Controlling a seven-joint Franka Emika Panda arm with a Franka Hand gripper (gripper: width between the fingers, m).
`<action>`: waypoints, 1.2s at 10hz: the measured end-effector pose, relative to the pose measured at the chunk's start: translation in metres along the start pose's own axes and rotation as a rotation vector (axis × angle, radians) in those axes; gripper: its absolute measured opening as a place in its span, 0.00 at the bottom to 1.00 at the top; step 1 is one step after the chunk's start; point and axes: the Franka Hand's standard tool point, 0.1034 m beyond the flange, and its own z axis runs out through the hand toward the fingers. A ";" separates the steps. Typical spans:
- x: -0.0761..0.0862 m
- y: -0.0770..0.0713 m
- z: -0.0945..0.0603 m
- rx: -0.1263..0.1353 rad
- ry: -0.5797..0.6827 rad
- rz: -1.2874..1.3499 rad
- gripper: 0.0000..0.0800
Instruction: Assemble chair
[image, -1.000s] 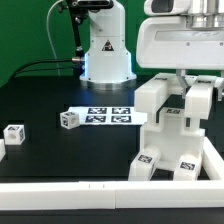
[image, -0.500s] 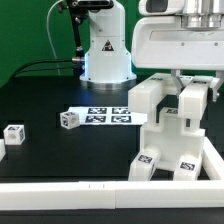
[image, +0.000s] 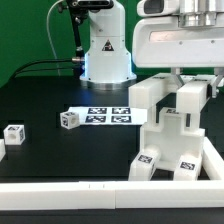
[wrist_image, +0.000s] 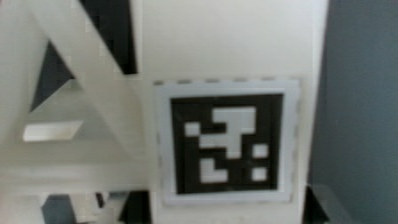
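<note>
The chair's white blocky parts (image: 170, 140) stand stacked at the exterior view's right, with tags on the lowest blocks. My gripper (image: 184, 84) hangs right above them, its fingers astride the right upper block. In the wrist view a white chair part with a black-and-white tag (wrist_image: 222, 140) fills the picture. The gripper (wrist_image: 228, 205) is shut on this part, and a dark finger (wrist_image: 139, 205) shows on each side of it. How the held part joins the blocks below is in sight in the exterior view.
The marker board (image: 108, 115) lies mid-table. A small tagged cube (image: 68, 119) sits beside it and another (image: 14, 133) nearer the exterior view's left edge. A white border rail (image: 90, 194) runs along the front. The robot base (image: 105, 50) stands behind.
The gripper and the upper white blocks have shifted slightly toward the exterior view's left. The cubes and lower blocks have not moved.
</note>
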 end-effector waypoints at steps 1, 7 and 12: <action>-0.002 -0.003 0.001 -0.001 0.002 -0.009 0.36; 0.009 0.010 0.015 -0.023 0.008 -0.001 0.36; 0.019 0.009 0.023 -0.006 0.068 0.015 0.36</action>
